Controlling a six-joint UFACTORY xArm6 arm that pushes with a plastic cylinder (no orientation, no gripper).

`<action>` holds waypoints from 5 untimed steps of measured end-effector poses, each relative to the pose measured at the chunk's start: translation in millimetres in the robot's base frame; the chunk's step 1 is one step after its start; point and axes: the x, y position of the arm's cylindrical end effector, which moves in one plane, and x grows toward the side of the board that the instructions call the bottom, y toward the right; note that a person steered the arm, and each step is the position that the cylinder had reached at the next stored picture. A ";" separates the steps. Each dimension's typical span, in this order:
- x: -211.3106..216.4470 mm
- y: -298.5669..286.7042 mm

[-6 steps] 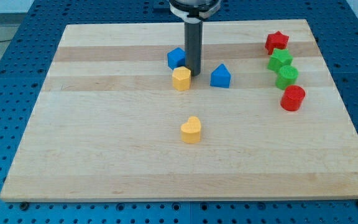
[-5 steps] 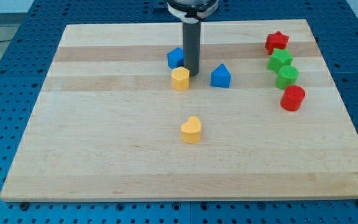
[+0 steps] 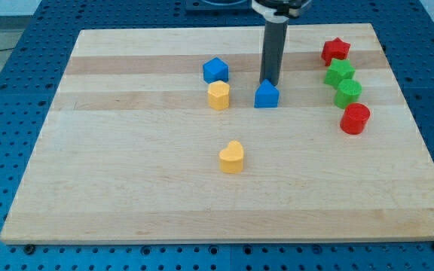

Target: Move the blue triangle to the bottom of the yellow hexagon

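Observation:
The blue triangle sits on the wooden board right of centre, near the view's top. The yellow hexagon stands to its left, about level with it. My tip is just above the blue triangle's upper edge, touching or nearly touching it. The rod rises toward the view's top edge.
A blue cube-like block stands just above the yellow hexagon. A yellow heart lies lower, near the board's centre. At the right edge are a red star, two green blocks and a red cylinder.
My tip has moved to the right, from just right of the blue cube and the yellow hexagon to just above the blue triangle. The blocks have hardly shifted.

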 end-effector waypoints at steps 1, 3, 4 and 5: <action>13.1 -2.2; 22.5 14.7; 41.4 10.4; 47.8 -4.8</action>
